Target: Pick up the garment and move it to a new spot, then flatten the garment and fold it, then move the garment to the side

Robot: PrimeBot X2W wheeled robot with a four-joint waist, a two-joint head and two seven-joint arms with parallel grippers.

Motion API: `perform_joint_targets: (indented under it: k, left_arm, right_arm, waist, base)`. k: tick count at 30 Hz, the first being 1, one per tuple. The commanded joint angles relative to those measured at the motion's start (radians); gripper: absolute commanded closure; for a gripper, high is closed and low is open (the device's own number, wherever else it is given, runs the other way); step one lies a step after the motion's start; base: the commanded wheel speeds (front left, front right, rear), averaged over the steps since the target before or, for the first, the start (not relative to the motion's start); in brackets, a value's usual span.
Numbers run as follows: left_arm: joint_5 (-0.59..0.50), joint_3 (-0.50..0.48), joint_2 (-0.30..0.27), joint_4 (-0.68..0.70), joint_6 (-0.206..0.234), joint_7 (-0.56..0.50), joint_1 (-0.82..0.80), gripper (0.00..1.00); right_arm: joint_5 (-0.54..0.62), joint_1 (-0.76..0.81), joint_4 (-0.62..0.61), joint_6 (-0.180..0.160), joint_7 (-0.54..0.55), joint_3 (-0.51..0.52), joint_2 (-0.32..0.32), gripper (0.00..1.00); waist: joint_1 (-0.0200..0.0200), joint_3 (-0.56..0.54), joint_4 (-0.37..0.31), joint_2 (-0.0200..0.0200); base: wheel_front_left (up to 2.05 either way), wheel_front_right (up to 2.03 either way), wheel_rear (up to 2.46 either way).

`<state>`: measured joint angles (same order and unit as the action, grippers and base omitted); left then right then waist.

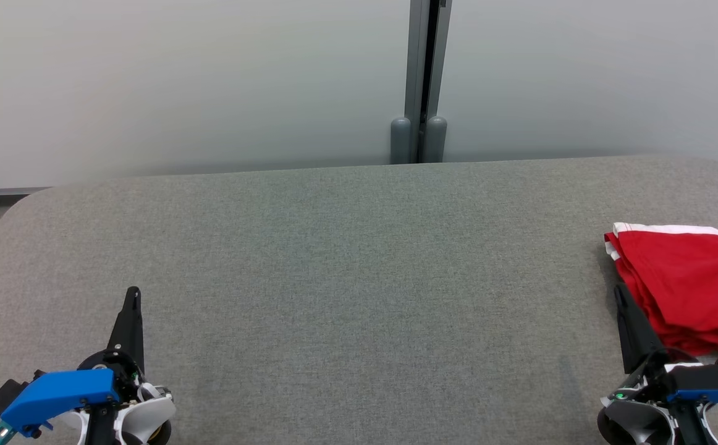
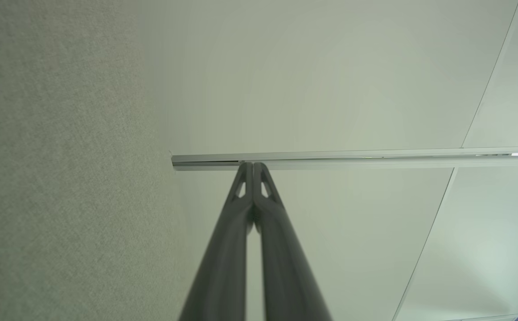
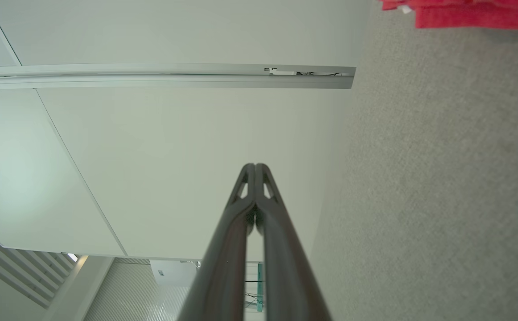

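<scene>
Head view: the folded red garment (image 1: pixel 692 284), trimmed in white, lies at the right edge of the grey surface (image 1: pixel 359 259). My right claw (image 1: pixel 618 292) rests just beside its near-left corner, and my left claw (image 1: pixel 132 292) is well apart at the lower left.

Left wrist view: my fingers (image 2: pixel 232 232) are pressed together, empty, against a pale wall (image 2: pixel 330 89).

Right wrist view: my fingers are likewise together, holding nothing, with the garment in the top right corner.

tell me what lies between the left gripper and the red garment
Bare grey surface, then the right gripper at the garment's near edge, seen in the head view.
</scene>
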<state>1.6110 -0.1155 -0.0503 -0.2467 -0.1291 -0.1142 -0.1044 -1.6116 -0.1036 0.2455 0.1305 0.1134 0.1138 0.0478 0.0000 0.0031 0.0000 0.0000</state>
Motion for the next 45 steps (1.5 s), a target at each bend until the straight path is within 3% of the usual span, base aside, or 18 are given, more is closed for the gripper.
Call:
perform_joint_targets:
  k: [1,45]
  left_arm:
    - [0.004,-0.001,0.002,0.004,-0.005,-0.003,-0.010,1.00]
    - [0.004,-0.001,0.002,0.004,-0.005,-0.003,-0.010,1.00]
  right_arm:
    - [-0.003,-0.010,-0.003,0.000,0.004,0.001,0.005,1.00]
    - [-0.003,-0.010,-0.003,0.000,0.004,0.001,0.005,1.00]
  waist:
    - [0.0000,0.000,0.000,0.0000]
    - [0.0000,0.000,0.000,0.0000]
  base:
    - [0.00,0.00,0.00]
    - [0.00,0.00,0.00]
